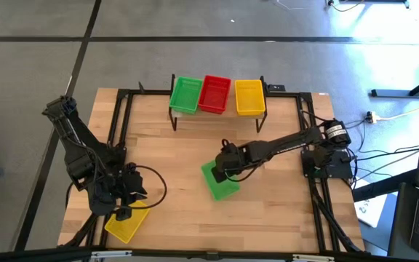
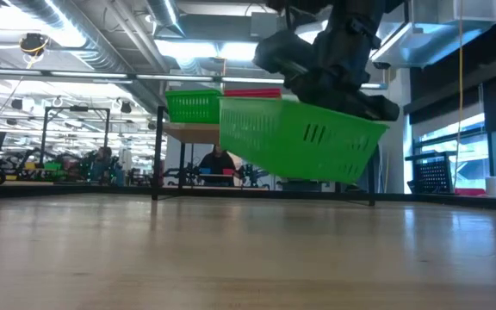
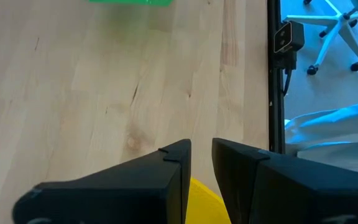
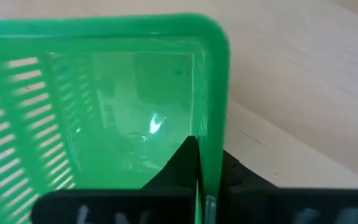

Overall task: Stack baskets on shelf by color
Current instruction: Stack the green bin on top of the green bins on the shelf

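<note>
On the shelf (image 2: 192,133) at the table's far side stand a green basket (image 1: 186,94), a red basket (image 1: 214,94) and a yellow basket (image 1: 249,97) in a row. Another green basket (image 1: 218,183) hangs over the table's middle, with my right gripper (image 4: 210,171) shut on it. Near the table's near left corner my left gripper (image 3: 202,155) hovers, slightly open, over another yellow basket (image 1: 127,223), which shows between its fingers in the left wrist view. My left gripper's two fingers slant down from above. Which part of the basket, if any, is between them, and whether the basket rests on the table, cannot be told. My right gripper pinches one wall of the green basket at its rim (image 4: 211,134), one finger (image 4: 182,163) inside and one outside. The fingers come steeply from above. The basket (image 2: 295,138) is lifted clear of the table and tilted.
A black metal frame (image 1: 118,127) runs along the table's left, right and far sides. Bare tabletop (image 1: 173,156) lies between the shelf and the two arms. Beyond the right edge are cables (image 1: 384,156).
</note>
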Available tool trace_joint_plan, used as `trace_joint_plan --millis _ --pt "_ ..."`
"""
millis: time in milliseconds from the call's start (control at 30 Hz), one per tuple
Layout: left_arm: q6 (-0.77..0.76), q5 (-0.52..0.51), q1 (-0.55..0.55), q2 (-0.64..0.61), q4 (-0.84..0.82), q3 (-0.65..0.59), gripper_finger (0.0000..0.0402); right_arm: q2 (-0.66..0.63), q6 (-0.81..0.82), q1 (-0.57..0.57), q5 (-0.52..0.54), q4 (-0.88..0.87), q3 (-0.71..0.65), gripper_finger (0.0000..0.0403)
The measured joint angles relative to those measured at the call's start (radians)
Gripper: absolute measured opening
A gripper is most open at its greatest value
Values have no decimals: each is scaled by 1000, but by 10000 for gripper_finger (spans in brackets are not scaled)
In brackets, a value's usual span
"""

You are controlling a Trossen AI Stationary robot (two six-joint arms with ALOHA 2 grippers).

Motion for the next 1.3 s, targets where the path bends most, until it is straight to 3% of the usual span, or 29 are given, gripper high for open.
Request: trace_joint_plan --millis 500,933,1300 --pt "0 0 0 0 0 0 57 1 -16 -13 38 59 -21 31" --pt "-1 0 0 0 0 0 57 1 -19 -18 40 59 -21 10" --pt "-1 0 0 0 0 0 57 5 -19 -18 60 57 -21 62"
